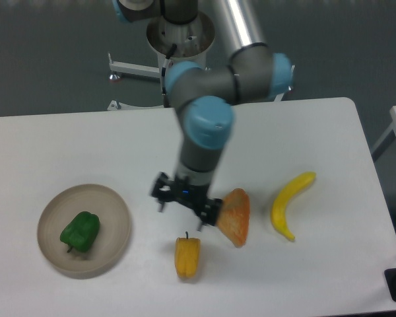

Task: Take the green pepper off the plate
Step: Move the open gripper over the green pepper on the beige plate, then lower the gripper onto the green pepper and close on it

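The green pepper (80,232) lies on the beige plate (115,214) at the left of the white table. It is glossy and lumpy, a little left of the plate's middle. My gripper (182,212) hangs over the table to the right of the plate, about a plate's width from the pepper. Its two fingers point down and stand apart, with nothing between them.
A yellow-orange pepper (187,257) lies just below the gripper. An orange wedge-shaped piece (235,216) lies right beside the gripper's right finger. A banana (290,204) lies further right. The table's front edge runs along the bottom.
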